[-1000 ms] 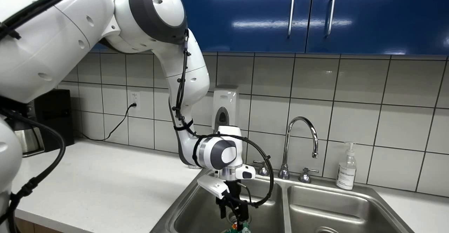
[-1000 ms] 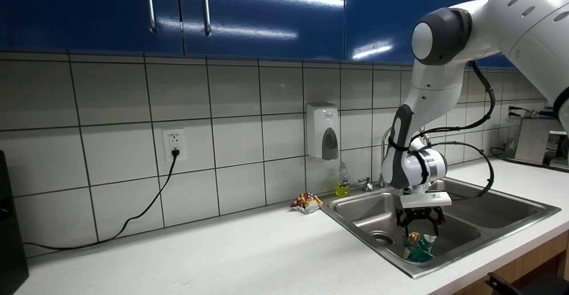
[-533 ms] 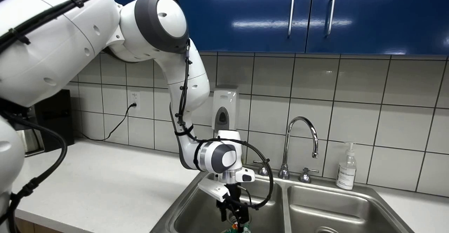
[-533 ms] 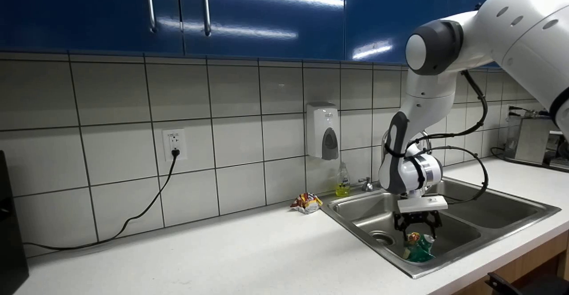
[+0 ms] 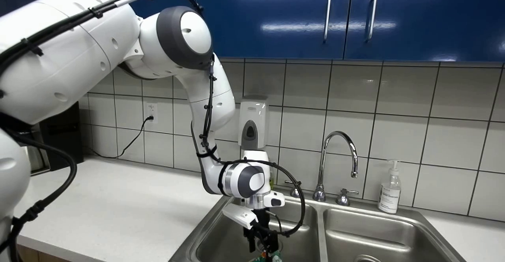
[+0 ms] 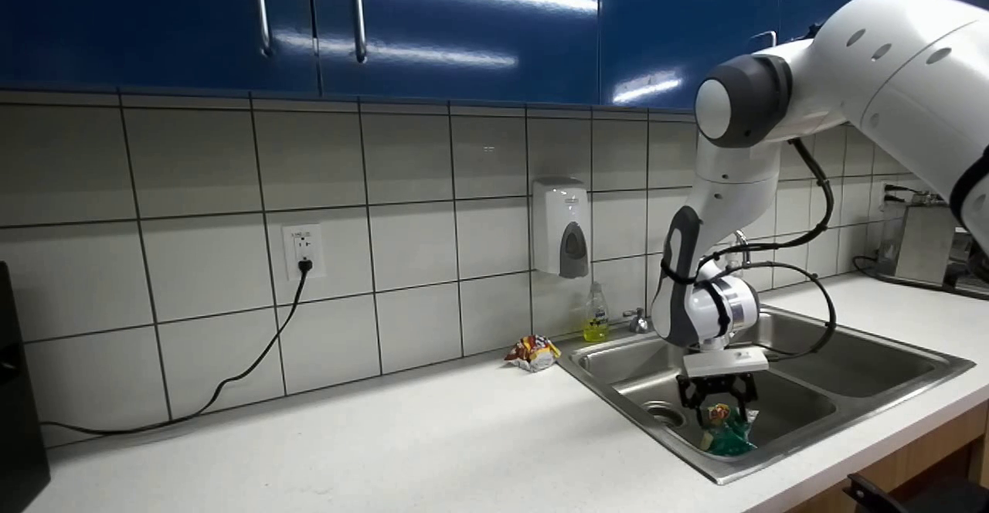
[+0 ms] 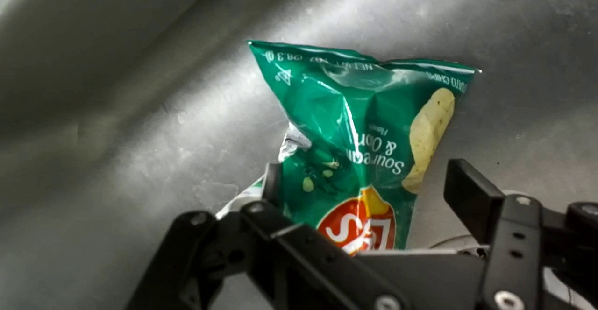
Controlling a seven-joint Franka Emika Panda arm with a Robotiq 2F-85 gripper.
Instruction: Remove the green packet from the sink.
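Here, the green packet (image 7: pixel 336 128) lies in the steel sink (image 6: pixel 653 422), toward the front of one basin, near the front edge of the smooth white counter (image 6: pixel 386 436). Glossy film, creased lengthwise; one flat end flares to two pointed corners; silvery foil shows at a side. Gripper (image 7: pixel 367 184) wide over it, blocky black pads (image 7: pixel 471 200) well apart. In the wrist view one pad overlaps the packet's edge, contact unclear; bare steel shows between the other pad and the film. At the counter's back edge, just beside the sink's corner, a crumpled red-and-yellow wrapper (image 6: pixel 533 353). Near it, a clear bottle (image 6: pixel 596 316), yellow liquid low inside. Further along the sink's back rim, a curved chrome tap (image 5: pixel 319 193) between two shiny lever handles (image 5: pixel 343 199). Glazed tiles (image 6: pixel 193 266) with dark straight joints rise behind.
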